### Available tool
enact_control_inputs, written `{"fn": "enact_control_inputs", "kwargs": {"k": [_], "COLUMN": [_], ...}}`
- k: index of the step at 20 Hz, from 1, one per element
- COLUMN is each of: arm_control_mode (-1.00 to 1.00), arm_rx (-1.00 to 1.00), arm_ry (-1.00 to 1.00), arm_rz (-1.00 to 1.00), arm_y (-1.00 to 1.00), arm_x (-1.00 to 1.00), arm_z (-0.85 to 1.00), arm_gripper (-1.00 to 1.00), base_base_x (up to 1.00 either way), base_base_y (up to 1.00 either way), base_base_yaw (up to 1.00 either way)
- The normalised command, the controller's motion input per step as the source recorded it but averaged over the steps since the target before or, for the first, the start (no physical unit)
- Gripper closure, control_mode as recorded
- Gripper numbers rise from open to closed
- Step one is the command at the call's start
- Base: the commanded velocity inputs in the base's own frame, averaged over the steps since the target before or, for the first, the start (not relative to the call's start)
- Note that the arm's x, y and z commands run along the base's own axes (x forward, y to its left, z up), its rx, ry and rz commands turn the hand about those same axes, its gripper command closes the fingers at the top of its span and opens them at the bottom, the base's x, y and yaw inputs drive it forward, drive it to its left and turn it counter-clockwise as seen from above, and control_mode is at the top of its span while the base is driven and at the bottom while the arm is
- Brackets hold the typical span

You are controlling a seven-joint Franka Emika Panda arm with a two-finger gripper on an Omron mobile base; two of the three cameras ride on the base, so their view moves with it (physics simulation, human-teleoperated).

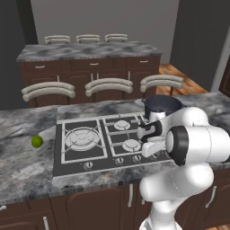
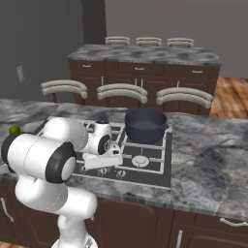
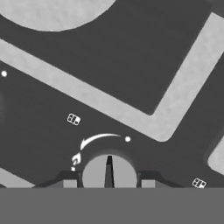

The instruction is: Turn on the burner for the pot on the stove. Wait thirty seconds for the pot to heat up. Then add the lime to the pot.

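Note:
The dark pot (image 1: 161, 106) (image 2: 145, 125) stands on the back right burner of the black stove (image 1: 81, 158) (image 2: 162, 170). On the grey counter left of the stove lies the lime (image 1: 37, 142) (image 2: 14, 130). My gripper (image 1: 153, 153) (image 2: 100, 167) (image 3: 107, 183) points down at the stove's front knob row, a little right of its middle. In the hand view a round silver knob (image 3: 109, 171) sits between the two dark finger tips (image 3: 65, 182), its pointer mark straight up beneath a white arc and a flame symbol. The gripper is open above this knob.
Other knobs (image 1: 88, 165) (image 2: 121, 173) line the stove's front edge. Three curved-back stools (image 1: 109, 85) (image 2: 121, 91) stand behind the counter, with a second marble-topped counter (image 1: 90, 50) farther back. Bare grey countertop (image 2: 208, 150) spreads to the right of the stove.

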Motion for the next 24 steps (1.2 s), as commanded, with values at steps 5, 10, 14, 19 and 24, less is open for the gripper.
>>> {"fn": "enact_control_inputs", "kwargs": {"k": [5,10,14,19,24], "arm_control_mode": [-1.00,-1.00,-1.00,-1.00,-1.00], "arm_rx": [0.03,0.02,0.04,0.09,0.04], "arm_ry": [0.07,0.13,0.03,-0.06,-0.02], "arm_rz": [0.25,0.31,0.33,0.35,0.35], "arm_y": [0.00,-0.01,-0.01,-0.11,-0.02], "arm_x": [0.00,0.00,-0.13,-0.44,-0.29], "arm_z": [-0.11,-0.10,-0.17,-0.22,-0.06], "arm_gripper": [1.00,1.00,1.00,1.00,1.00], "base_base_x": [0.00,0.00,0.00,0.00,0.00], "base_base_y": [0.00,0.00,0.00,0.00,0.00], "base_base_yaw": [0.00,0.00,0.00,0.00,0.00]}}
